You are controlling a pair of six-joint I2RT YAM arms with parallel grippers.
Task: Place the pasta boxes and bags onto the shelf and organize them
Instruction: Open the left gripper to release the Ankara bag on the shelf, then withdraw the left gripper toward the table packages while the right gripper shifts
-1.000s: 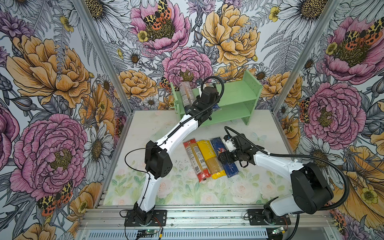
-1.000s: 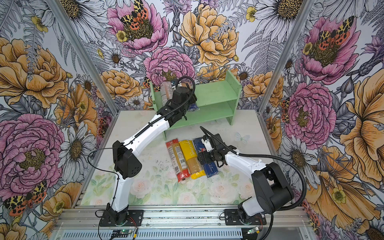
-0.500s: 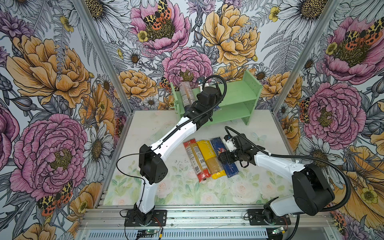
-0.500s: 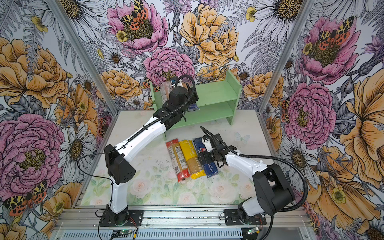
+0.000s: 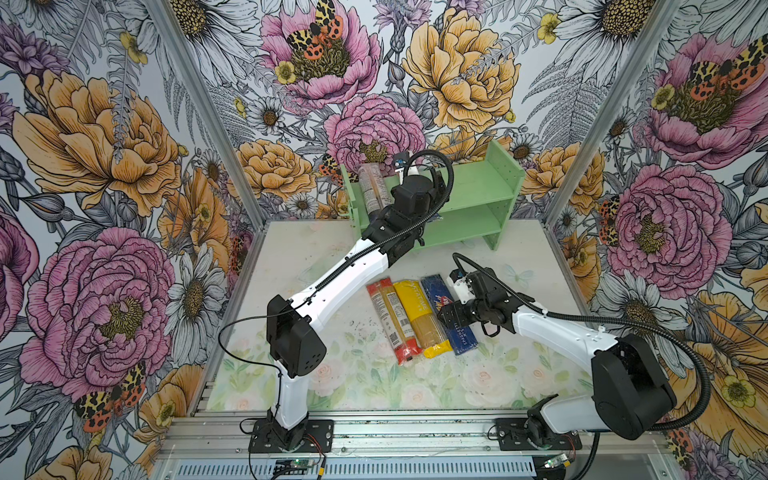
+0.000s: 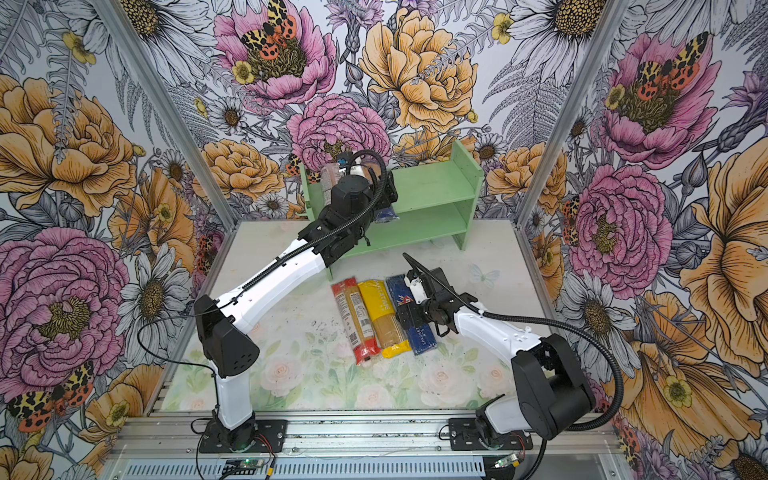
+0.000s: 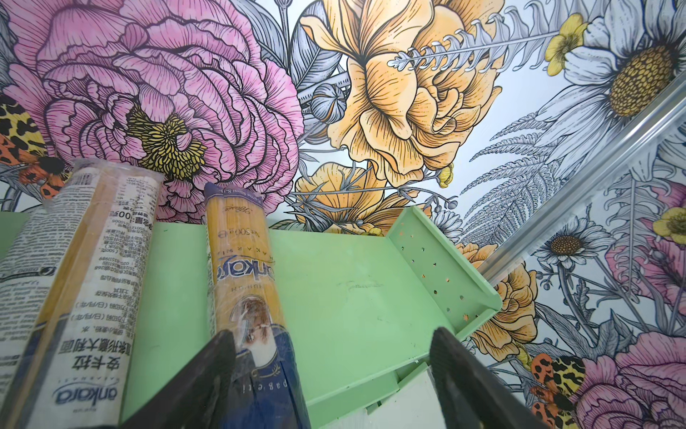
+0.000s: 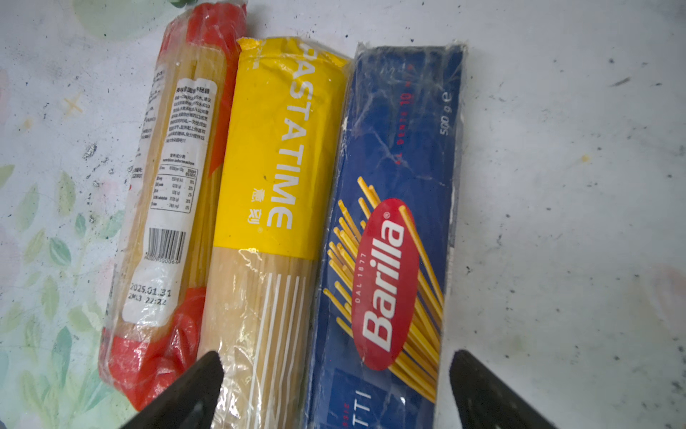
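The mint-green shelf (image 5: 469,187) stands at the back of the table. Two clear bags with dark-blue ends lie on its top tier: one (image 7: 85,282) near the side panel, the other (image 7: 241,267) beside it. My left gripper (image 7: 331,334) is open over that tier. One finger sits against the second bag's blue end (image 6: 385,214), the other far off it. On the table lie the red-ended bag (image 5: 390,320), yellow bag (image 5: 419,316) and blue Barilla box (image 8: 401,148), side by side. My right gripper (image 8: 336,356) hangs open above the box and yellow bag.
The shelf's lower tier (image 5: 461,226) and the right part of its top tier (image 6: 436,178) are bare green wood. Flowered walls and metal posts (image 5: 573,137) close in the table on three sides. The left arm's elbow (image 5: 295,336) stands over the table's front left.
The left gripper has opened wider and let go of the second clear bag on the top tier. The left arm's elbow has swung left. The right arm's elbow has shifted a little right and toward the front.
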